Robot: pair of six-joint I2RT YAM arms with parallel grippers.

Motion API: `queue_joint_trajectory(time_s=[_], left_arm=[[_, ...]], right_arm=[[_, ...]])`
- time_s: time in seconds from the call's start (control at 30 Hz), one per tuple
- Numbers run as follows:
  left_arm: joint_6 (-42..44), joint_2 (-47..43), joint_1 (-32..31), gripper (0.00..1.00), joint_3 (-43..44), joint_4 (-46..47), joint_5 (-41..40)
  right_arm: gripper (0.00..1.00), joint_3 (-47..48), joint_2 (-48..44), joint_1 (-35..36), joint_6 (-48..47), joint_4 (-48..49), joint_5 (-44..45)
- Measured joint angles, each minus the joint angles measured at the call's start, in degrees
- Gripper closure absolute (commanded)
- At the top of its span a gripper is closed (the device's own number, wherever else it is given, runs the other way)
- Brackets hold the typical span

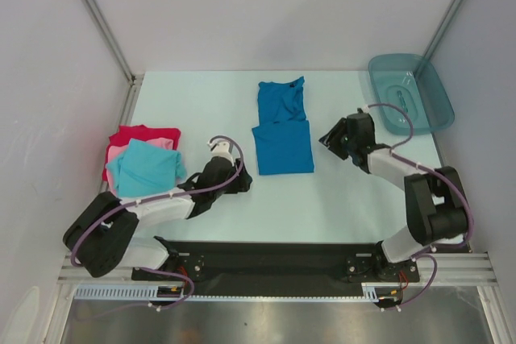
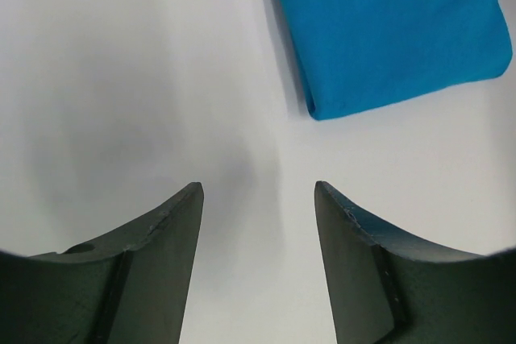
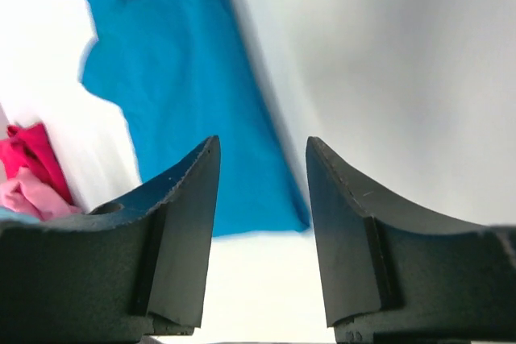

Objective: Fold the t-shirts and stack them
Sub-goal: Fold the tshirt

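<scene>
The blue shirt [image 1: 282, 128] lies flat on the table [image 1: 339, 199]. The left gripper [image 2: 258, 191] and right gripper [image 3: 262, 144] flank it, each with jaws apart and holding nothing.

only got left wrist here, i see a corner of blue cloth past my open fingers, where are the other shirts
Observer: Piled at the left side of the table: the light turquoise t-shirt on top of the pink t-shirt and red t-shirt.
Operator: is the right arm holding the blue one
Observer: No. The right fingers are open and empty, just right of the medium blue t-shirt.
Operator: anything else out there
Observer: A teal plastic tray at the far right corner.
</scene>
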Motion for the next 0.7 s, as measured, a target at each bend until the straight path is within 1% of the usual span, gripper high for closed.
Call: queue_joint_trajectory(time_s=[0.27,0.33,0.4,0.57,0.7], left_arm=[[-2.19,-3.82,1.01,0.38,-6.49,7.06,6.27],[-2.34,-4.68,1.11,0.39,-7.56,8.48,7.28],[-2.49,-4.83,1.25,0.39,-8.79,10.62,8.22],[-4.15,-2.84,1.55,0.39,-12.13,16.85,10.58],[-6.03,2.56,2.36,0.39,-13.38,23.63,13.94]], right_arm=[[0.4,-20.96,-17.09,-0.83,1.46,5.84,-2.64],[0.37,-24.39,-20.48,-0.83,1.73,6.67,-3.37],[0.36,-27.54,-23.1,-0.83,2.05,8.46,-4.15],[0.34,-33.92,-23.47,-0.83,2.69,15.19,-6.86],[0.34,-37.0,-18.78,-0.81,4.55,25.99,-9.77]])
